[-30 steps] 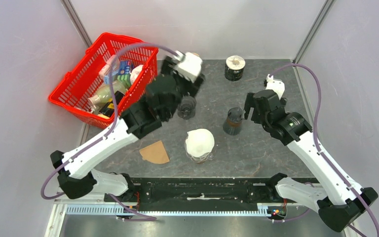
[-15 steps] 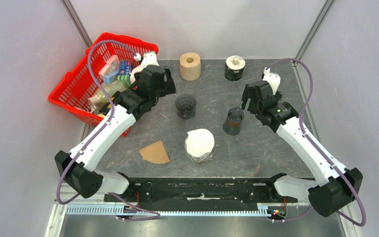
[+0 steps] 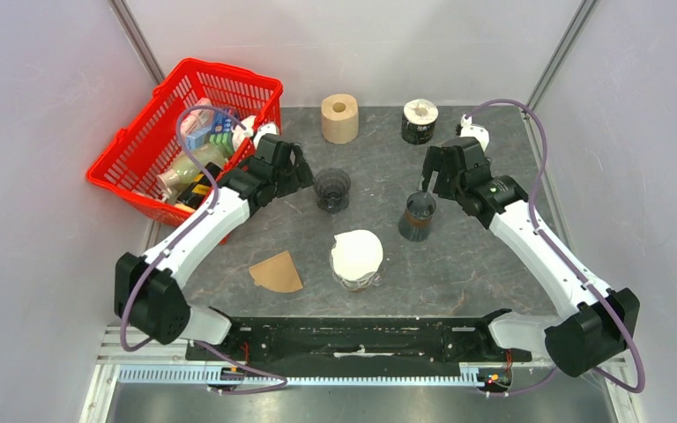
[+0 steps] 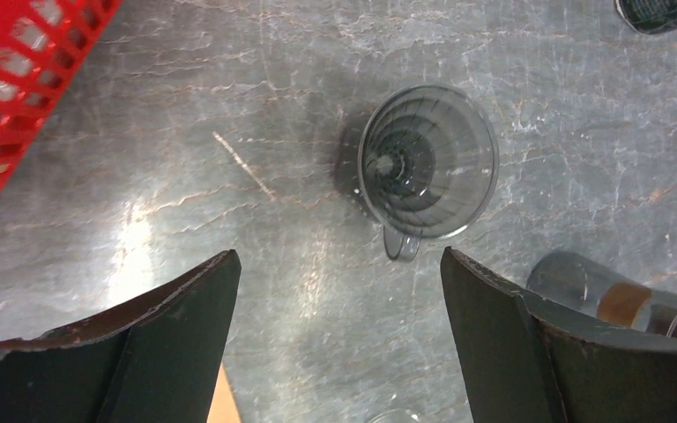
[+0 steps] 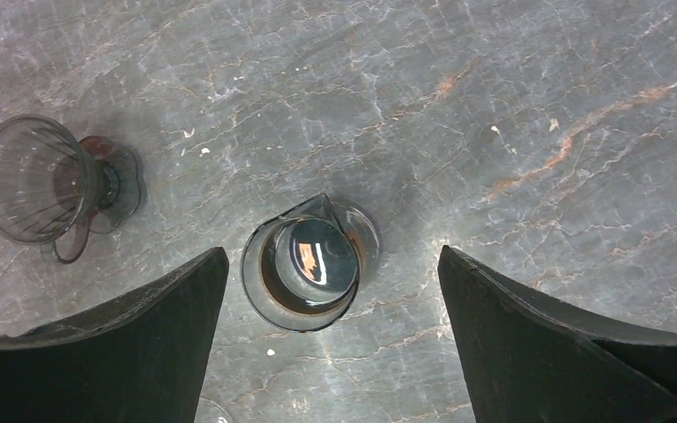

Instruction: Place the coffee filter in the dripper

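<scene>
**Ana:** Two arms are out over the grey stone-patterned table. What's the biggest thing on it?

**Ben:** The red basket at the far left corner, with packets and bottles in it.

**Ana:** And the grippers?

**Ben:** The left gripper hangs just beside the basket's right side. Its jaws are spread wide and grip nothing. In its wrist view the dripper stands just ahead of the fingers. The right gripper is spread just as wide and is also empty. It hovers over the glass carafe, which shows between its fingers with a gap on each side.

**Ana:** Where's the coffee filter?

**Ben:** The brown coffee filter lies flat near the front of the table, well apart from the dripper. Just to its right, a white rounded thing sits on a clear holder. The dripper stands upright mid-table, wide mouth up, to the left of the carafe.

**Ana:** Anything smaller?

**Ben:** A cardboard roll and a black can with a pale top stand at the far edge.
</scene>
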### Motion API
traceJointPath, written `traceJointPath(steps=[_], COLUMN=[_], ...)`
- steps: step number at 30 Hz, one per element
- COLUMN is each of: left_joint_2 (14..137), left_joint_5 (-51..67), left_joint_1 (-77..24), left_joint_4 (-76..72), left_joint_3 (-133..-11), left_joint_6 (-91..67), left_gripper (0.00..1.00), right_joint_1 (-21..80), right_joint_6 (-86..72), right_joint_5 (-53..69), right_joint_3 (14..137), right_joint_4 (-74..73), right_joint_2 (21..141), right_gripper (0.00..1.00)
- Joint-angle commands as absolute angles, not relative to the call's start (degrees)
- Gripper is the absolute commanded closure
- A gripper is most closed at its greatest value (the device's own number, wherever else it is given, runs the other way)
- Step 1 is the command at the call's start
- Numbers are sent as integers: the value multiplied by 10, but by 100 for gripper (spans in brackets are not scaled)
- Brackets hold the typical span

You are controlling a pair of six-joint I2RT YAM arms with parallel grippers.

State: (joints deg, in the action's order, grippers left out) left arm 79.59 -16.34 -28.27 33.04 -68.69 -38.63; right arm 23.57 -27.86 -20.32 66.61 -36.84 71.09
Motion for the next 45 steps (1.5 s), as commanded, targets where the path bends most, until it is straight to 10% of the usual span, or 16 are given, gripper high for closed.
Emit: traceJointPath(steps=[1, 24, 33, 45], left_joint_2=[847, 1065, 1085, 1006], left_joint_5=[-104, -89, -74, -19], left_joint_1=[-265, -257, -254, -254], left_joint_4=[250, 246, 255, 216], left_joint_3=[-701, -813, -843, -851], left_joint_6=[-414, -360, -340, -316], left_gripper=[9, 45, 97, 98], right_joint_1=[233, 231, 223, 176], right_joint_6=[-270, -275, -280, -305], right_joint_5=[-175, -140, -190, -230], right_joint_3=[679, 702, 650, 612], right_joint_4=[-324, -308, -312, -361], right_joint_2=[712, 749, 688, 607], right_gripper=[3, 3, 3, 3])
